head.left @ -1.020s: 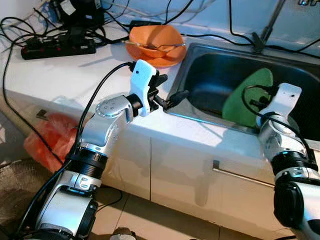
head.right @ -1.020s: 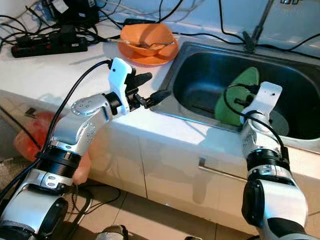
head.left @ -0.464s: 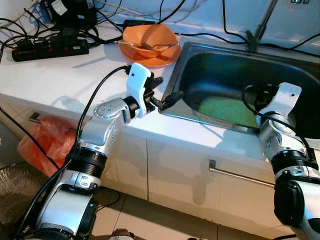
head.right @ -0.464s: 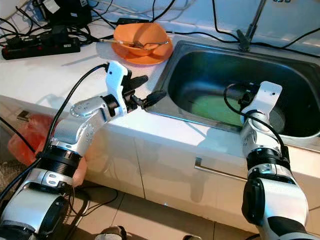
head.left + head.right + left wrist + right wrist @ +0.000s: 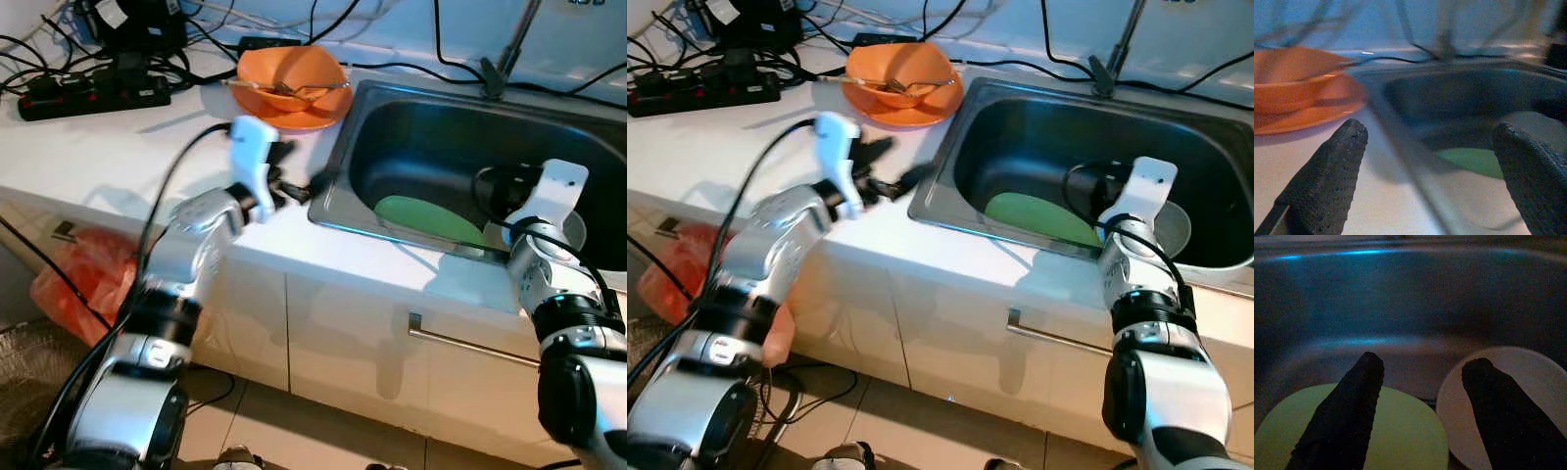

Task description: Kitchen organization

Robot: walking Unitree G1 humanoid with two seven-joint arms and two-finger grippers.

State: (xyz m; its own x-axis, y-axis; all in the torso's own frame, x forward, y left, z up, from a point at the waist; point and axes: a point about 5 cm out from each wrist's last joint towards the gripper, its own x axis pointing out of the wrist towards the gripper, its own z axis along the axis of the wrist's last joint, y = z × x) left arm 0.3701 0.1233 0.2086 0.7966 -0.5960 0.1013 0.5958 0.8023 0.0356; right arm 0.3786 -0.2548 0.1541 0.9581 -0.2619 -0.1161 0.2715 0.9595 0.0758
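The green plate (image 5: 428,219) that stood upright now lies flat in the sink (image 5: 460,127). The blurred left gripper (image 5: 294,186) seems to have drawn back over the bench (image 5: 118,147).

Sink (image 5: 392,117): brushed steel, dull sheen. Green plate (image 5: 426,219): smooth matt plastic. Orange bowl (image 5: 291,72): glossy plastic. Table (image 5: 118,147): smooth white, slight gloss. Fingers (image 5: 1327,178): black, rough dotted rubber. Arm shell (image 5: 201,220): silver, satin metal look.

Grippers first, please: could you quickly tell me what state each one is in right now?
Left gripper: open, holding nothing, at the steel sink's rim.
Right gripper: open, empty, above the flat green plate.
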